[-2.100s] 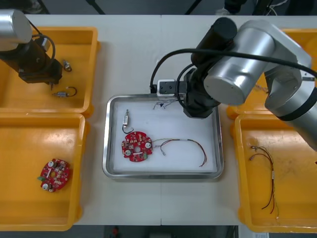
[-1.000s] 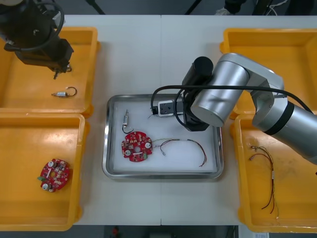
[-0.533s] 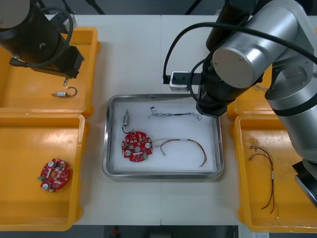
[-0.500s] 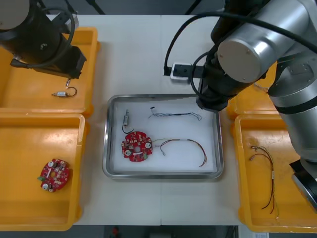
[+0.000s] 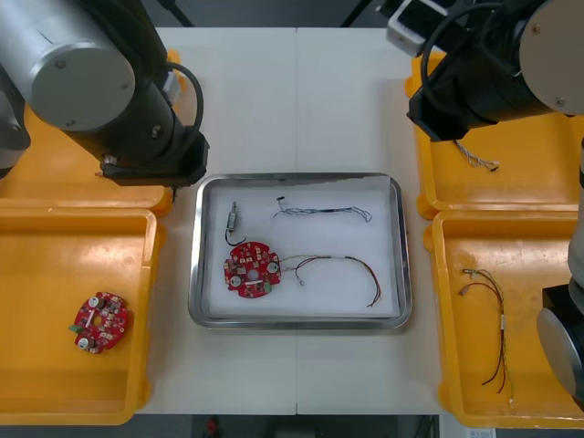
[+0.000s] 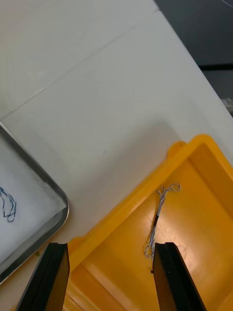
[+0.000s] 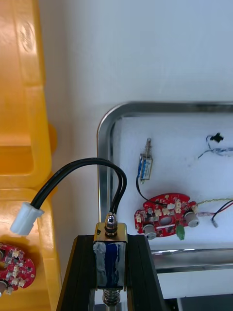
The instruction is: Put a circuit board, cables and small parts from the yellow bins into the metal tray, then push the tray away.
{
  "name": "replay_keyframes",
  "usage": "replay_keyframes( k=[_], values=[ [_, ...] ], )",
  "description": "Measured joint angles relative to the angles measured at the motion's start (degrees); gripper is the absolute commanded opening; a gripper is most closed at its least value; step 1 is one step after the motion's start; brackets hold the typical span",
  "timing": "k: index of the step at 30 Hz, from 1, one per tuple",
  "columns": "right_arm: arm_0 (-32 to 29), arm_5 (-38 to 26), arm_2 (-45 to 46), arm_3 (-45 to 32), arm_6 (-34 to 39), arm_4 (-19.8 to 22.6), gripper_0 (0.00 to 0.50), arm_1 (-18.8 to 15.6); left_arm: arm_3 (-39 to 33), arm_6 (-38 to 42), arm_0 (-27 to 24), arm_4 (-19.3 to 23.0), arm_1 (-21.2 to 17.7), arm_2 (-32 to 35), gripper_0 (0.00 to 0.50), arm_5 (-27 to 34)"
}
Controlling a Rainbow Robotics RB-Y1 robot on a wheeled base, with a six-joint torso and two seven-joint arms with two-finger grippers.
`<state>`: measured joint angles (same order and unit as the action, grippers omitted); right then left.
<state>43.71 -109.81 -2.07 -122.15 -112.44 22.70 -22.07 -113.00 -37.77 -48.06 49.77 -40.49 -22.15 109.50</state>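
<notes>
My left gripper (image 7: 110, 265) is shut on a small metal part (image 7: 110, 252) with a looped black cable and a white plug. It hangs above the table by the left rim of the metal tray (image 7: 103, 146). In the tray (image 5: 401, 255) lie a red circuit board (image 5: 251, 269), another small metal part (image 5: 233, 218), a blue and white cable (image 5: 321, 212) and a red and yellow cable (image 5: 339, 267). My right gripper (image 6: 111, 279) stands open above the left wall of the far right bin (image 6: 121, 218), where a twisted blue and white cable (image 6: 158, 221) lies.
The left arm (image 5: 109, 91) covers the far left bin. The near left bin (image 5: 55, 274) holds a second circuit board (image 5: 100, 321). Red and yellow cables (image 5: 491, 319) lie in the near right bin (image 5: 538, 246). Bare table runs beyond the tray's far edge.
The left arm came from over the far left bin toward the tray with the small part. The right arm drew back from the tray to the far right bin, leaving the blue and white cable inside.
</notes>
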Motion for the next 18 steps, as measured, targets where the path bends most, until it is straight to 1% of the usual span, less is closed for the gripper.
replay_keyframes(
  k=[2,6,10,12,15,18],
  values=[
    [-0.72,0.00,1.79,-0.56,3.40,-0.91,0.500,0.00,0.01,-0.22,0.00,-0.01,0.36,-1.51,0.000,-0.70],
    [-2.21,0.00,4.63,-0.92,7.82,-1.66,0.500,0.00,0.65,-0.25,-0.01,-0.18,1.79,-3.76,0.000,-3.23],
    [-3.99,-0.01,6.76,-0.92,14.61,-2.78,0.500,0.00,3.41,-0.25,-0.20,-1.22,3.77,-6.35,0.000,-5.37],
    [-5.22,-0.01,7.50,-0.93,17.02,-2.78,0.500,-0.08,4.93,-0.25,-0.32,-1.85,4.65,-7.81,0.000,-6.84],
    [-7.52,-0.01,8.32,-0.94,18.81,-2.69,0.500,-0.56,7.28,-0.25,-0.55,-3.13,5.74,-10.25,0.000,-9.75],
    [-9.97,-0.01,9.45,-0.97,20.48,-0.93,0.500,-1.64,9.42,-0.25,-0.91,-4.15,6.49,-12.63,0.000,-12.59]
  ],
)
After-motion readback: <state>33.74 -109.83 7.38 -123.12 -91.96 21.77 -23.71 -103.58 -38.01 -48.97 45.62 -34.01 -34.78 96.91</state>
